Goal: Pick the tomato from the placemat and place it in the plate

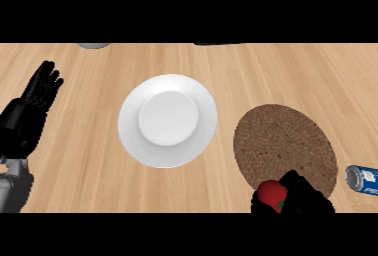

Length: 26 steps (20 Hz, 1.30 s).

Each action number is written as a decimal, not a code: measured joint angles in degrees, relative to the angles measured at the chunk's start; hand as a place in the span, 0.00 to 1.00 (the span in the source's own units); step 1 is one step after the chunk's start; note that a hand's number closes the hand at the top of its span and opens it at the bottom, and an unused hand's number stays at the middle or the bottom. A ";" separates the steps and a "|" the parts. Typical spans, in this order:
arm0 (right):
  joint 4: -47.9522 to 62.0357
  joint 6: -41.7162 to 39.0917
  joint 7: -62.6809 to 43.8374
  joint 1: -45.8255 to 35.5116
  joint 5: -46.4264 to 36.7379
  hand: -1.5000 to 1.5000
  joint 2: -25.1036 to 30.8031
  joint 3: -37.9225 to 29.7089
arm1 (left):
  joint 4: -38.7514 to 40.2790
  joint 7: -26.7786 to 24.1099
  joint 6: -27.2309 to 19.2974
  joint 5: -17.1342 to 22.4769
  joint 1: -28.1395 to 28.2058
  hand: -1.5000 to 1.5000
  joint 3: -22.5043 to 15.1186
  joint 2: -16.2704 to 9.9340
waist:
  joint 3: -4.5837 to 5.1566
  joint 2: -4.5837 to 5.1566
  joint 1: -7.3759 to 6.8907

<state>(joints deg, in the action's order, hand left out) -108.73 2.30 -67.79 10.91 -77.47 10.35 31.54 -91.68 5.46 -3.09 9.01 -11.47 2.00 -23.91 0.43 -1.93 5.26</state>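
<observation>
Nearest the lower edge of the head view, the right hand (299, 197) appears as a black mass at lower right, its fingers (263, 201) curled round the tomato (272, 194). Only part of the red fruit shows between the fingers and the rest of the hand, with a small green patch on its lower side; the remainder is hidden by the hand. Tomato and hand lie over the near rim of the placemat (284, 142), a round, brown, cork-like disc; whether the fruit rests on the mat or is raised just above it cannot be told from this steep downward view.

To the left of the placemat, apart from it with bare wood between, stands the white plate (136, 125), round with a raised centre and nothing on it. At the right edge, just beyond the placemat, a blue drinks can (363, 180) lies on its side, partly cut off by the frame.

At far left, the left hand (33, 107) rests near the edge, fingers straight and pointing up the view, holding nothing; its grey forearm (13, 187) enters from the lower left corner. All items sit on a light wood-grain worktop (88, 165). Along the top edge, a grey rounded object (94, 45) and a dark object (218, 44) are only partly visible and cannot be identified.
</observation>
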 measured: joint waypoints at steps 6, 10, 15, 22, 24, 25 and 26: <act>-12.37 0.23 -0.07 2.74 -16.54 1.00 -6.83 12.39 | -1.56 1.34 0.56 0.27 -0.93 0.50 -0.93 0.40 | -0.16 0.59 -2.17; -13.90 0.64 -0.08 0.15 -23.22 1.00 -5.64 14.77 | -1.84 1.19 1.37 0.63 -1.39 0.50 -0.79 0.31 | -0.23 1.07 -3.59; -13.71 0.48 0.24 -4.28 -23.19 1.00 -2.33 16.91 | -0.54 0.64 1.81 0.21 -3.29 0.50 -1.61 1.09 | -0.25 1.76 -4.91; -12.15 0.94 0.44 -10.90 -17.63 1.00 -4.59 15.81 | 0.06 0.33 2.13 -0.19 -4.96 0.50 -2.62 2.04 | -0.31 2.52 -6.76; -10.38 1.09 -0.02 -14.39 -15.06 1.00 -6.58 13.88 | 0.00 0.20 2.02 -0.68 -5.01 0.50 -3.33 2.53 | -0.32 2.67 -7.38; -9.11 1.38 -0.19 -16.23 -13.80 1.00 -7.27 12.91 | 0.39 0.19 1.95 -0.83 -5.50 0.50 -3.46 2.71 | -0.32 2.80 -7.54; -7.79 1.65 -0.40 -17.95 -12.32 1.00 -7.81 11.90 | 0.39 -0.02 1.82 -1.09 -5.64 0.50 -3.88 3.13 | -0.33 2.88 -7.83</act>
<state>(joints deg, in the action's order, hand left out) -116.51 3.94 -68.20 -7.04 -89.79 2.55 43.44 -91.29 5.44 -1.27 7.92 -17.12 -1.88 -20.78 0.10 0.96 -2.57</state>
